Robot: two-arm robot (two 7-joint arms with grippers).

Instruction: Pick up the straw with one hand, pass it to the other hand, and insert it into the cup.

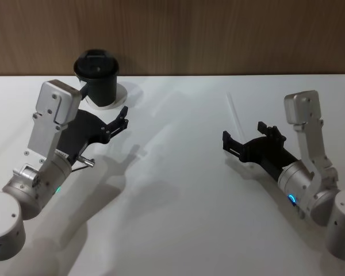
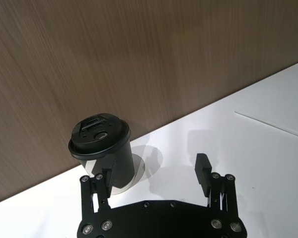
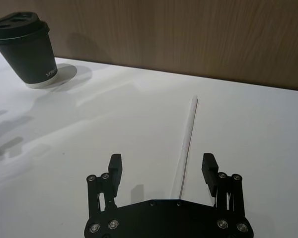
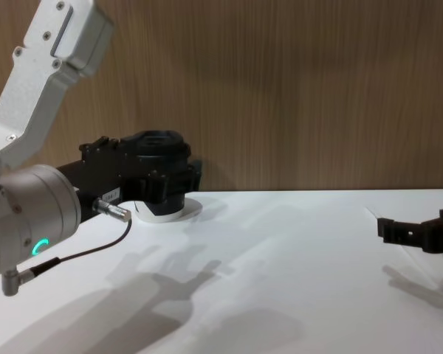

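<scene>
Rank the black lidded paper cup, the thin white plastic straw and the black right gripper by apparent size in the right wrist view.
1. right gripper, though nearest the camera.
2. cup.
3. straw: long but very thin.

A white counter [image 1: 178, 230] carries a black lidded cup [image 1: 98, 80] standing near its back edge and a white straw [image 1: 234, 114] lying flat.

The cup [image 3: 34, 59] is matt paper, its lid [image 3: 17, 26] plastic, the table [image 3: 114, 139] smooth, the wall [image 3: 188, 34] grained wood.
</scene>
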